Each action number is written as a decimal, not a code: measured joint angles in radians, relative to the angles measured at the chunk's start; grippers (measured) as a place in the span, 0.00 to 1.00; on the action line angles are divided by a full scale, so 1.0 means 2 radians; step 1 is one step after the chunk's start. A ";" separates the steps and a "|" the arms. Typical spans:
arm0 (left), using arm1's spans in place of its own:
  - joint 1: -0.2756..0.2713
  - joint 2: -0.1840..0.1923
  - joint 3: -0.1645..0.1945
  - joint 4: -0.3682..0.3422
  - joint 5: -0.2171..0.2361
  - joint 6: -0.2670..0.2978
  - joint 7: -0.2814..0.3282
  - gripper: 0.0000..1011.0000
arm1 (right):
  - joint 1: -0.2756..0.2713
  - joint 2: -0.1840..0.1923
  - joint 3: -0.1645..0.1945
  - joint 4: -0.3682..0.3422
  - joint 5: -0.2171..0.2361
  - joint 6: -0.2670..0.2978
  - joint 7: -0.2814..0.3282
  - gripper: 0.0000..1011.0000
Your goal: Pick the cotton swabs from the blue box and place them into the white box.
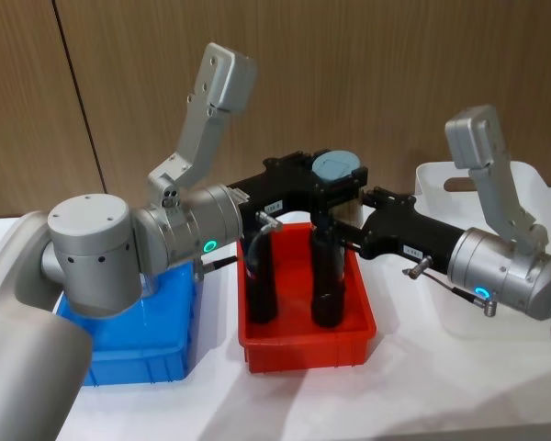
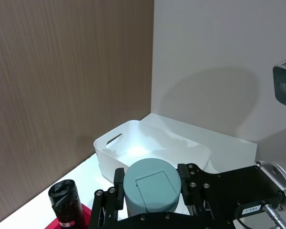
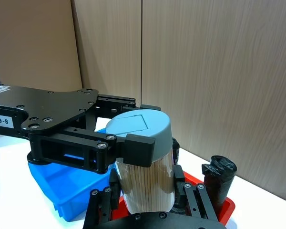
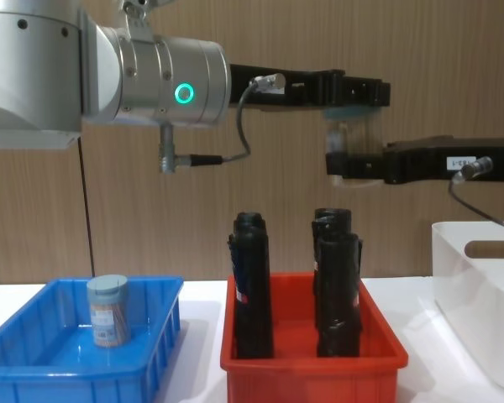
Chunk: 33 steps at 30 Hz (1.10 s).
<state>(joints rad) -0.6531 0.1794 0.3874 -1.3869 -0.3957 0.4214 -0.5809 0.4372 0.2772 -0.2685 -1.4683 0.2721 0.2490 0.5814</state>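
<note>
1 swab jar (image 4: 107, 311) stands in the blue box (image 4: 67, 379), at 9 o'clock from the red bin (image 4: 311, 378). Above that bin, the left tool (image 2: 151, 188) pinches the lid of another swab jar (image 3: 144, 164). The right tool (image 3: 145, 191) pinches its body. The white box (image 4: 470, 302) sits at 3 o'clock.

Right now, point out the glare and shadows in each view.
Left wrist view: bright glare inside the white box, soft shadow on the wall behind. Head view: sheen on the blue box floor. Right wrist view: the cotton swabs evenly lit, no glare.
</note>
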 joint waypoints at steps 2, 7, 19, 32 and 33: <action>0.000 0.000 0.000 0.000 0.000 0.000 0.000 0.66 | 0.000 0.000 -0.001 0.001 0.001 0.000 0.000 0.64; 0.000 0.000 0.000 0.000 0.000 0.000 0.000 0.66 | 0.001 0.000 -0.002 0.001 0.003 -0.002 0.002 0.64; 0.000 0.000 0.000 0.000 0.000 0.000 0.000 0.79 | 0.001 0.001 -0.004 -0.002 0.008 -0.006 0.003 0.64; 0.000 0.000 0.000 0.000 0.000 0.000 0.000 0.99 | -0.001 0.004 -0.006 -0.006 0.012 -0.008 0.002 0.64; 0.000 0.000 0.000 0.000 0.000 0.000 0.000 0.99 | -0.001 0.004 -0.006 -0.006 0.012 -0.008 0.002 0.64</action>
<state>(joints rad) -0.6531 0.1794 0.3877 -1.3869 -0.3958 0.4214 -0.5817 0.4354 0.2852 -0.2809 -1.4802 0.2967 0.2323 0.5853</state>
